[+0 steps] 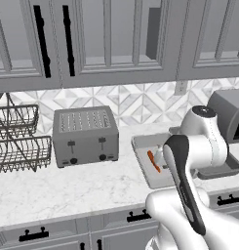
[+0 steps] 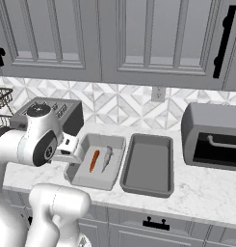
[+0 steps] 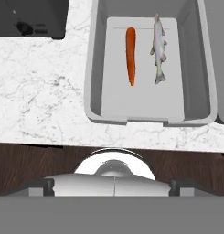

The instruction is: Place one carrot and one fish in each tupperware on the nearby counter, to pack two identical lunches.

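Observation:
An orange carrot (image 3: 130, 55) and a silvery fish (image 3: 158, 48) lie side by side in the left tupperware (image 3: 93, 73), both pointing along its length. From the right base view the carrot (image 2: 94, 160) and fish (image 2: 106, 158) rest in that tray (image 2: 90, 183), while the right tupperware (image 2: 146, 166) beside it holds nothing. The carrot (image 1: 153, 161) also peeks past my arm. My gripper (image 2: 67, 144) hovers above the left tray's near-left edge, over the counter (image 2: 206, 193); its fingers are hidden, and I see nothing held.
A grey four-slot toaster (image 1: 85, 134) stands left of the trays, with a wire rack (image 1: 18, 136) further left. A dark toaster oven (image 2: 213, 135) sits to the right. Wall cabinets hang above, and drawer fronts with black handles (image 2: 155, 223) run below the counter.

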### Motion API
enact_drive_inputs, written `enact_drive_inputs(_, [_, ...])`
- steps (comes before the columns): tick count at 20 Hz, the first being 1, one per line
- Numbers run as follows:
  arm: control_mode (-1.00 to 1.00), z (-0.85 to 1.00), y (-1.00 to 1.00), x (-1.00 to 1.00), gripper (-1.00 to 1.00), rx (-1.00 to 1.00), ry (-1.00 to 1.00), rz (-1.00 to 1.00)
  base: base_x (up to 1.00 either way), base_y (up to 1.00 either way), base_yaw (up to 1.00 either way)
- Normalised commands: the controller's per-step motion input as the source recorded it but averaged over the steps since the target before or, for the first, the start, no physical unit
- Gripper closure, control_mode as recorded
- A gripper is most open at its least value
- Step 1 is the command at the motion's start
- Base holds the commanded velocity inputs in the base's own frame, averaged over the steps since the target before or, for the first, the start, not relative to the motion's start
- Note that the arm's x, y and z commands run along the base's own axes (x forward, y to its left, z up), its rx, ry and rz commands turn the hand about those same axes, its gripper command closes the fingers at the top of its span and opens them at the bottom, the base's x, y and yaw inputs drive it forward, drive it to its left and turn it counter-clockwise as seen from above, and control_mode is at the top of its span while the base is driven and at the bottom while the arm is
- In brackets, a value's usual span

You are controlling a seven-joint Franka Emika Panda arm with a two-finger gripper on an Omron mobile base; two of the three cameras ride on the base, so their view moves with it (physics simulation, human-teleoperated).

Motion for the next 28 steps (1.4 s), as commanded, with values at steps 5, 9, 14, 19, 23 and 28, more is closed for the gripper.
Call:
enact_drive_inputs(5, [1.0,0.0,0.0,0.0,-1.0,0.0,0.0,0.0,0.0,0.0,0.0])
enact_drive_inputs(9, [1.0,0.0,0.0,0.0,-1.0,0.0,0.0,0.0,-0.1,-0.03,0.21])
enact_drive_inputs(14, [1.0,0.0,0.0,0.0,-1.0,0.0,0.0,0.0,-0.2,-0.34,0.55])
enact_drive_inputs(19, [1.0,0.0,0.0,0.0,-1.0,0.0,0.0,0.0,-0.78,-0.14,0.73])
enact_drive_inputs(23, [1.0,0.0,0.0,0.0,-1.0,0.0,0.0,0.0,-0.86,-0.19,0.72])
enact_drive_inputs(28, [1.0,0.0,0.0,0.0,-1.0,0.0,0.0,0.0,-0.85,-0.36,0.7])
